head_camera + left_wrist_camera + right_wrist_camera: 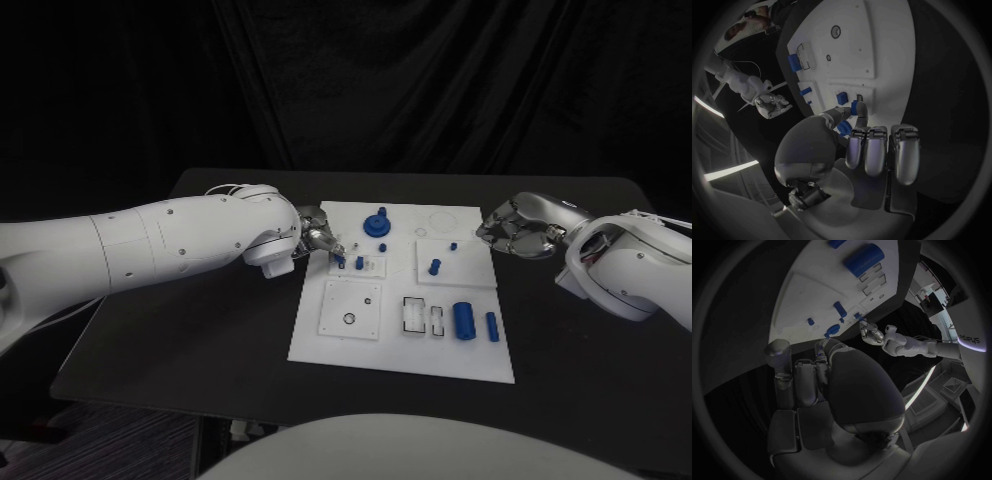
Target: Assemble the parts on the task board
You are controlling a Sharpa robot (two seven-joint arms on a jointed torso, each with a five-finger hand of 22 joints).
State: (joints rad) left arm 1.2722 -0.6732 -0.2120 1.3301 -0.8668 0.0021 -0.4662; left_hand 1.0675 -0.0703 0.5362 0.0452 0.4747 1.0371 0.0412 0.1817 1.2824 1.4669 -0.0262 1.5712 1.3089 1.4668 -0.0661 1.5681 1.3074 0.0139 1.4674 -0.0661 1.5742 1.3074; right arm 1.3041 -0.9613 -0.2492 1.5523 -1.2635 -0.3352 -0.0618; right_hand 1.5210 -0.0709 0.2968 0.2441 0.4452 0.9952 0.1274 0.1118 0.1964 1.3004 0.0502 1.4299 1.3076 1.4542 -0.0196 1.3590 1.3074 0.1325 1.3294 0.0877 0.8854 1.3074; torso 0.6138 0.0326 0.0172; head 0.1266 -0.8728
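The white task board (335,340) lies mid-table. My left hand (319,240) is at its left edge and pinches a small blue peg (339,260) between thumb and a finger over a small square plate; the left wrist view shows the peg (854,106) at the fingertips (861,119). Another blue peg (359,263) stands close beside it. My right hand (519,226) hovers just off the board's right edge, fingers curled in, holding nothing. A blue knobbed wheel (378,224) sits at the board's far side, and a blue peg (434,266) stands in the right square plate.
A large blue cylinder (463,320) and a thinner one (492,327) lie on the board's near right, beside slotted recesses (415,315). A square plate with a ring hole (351,318) lies at the near left. Black table (188,330) surrounds the board.
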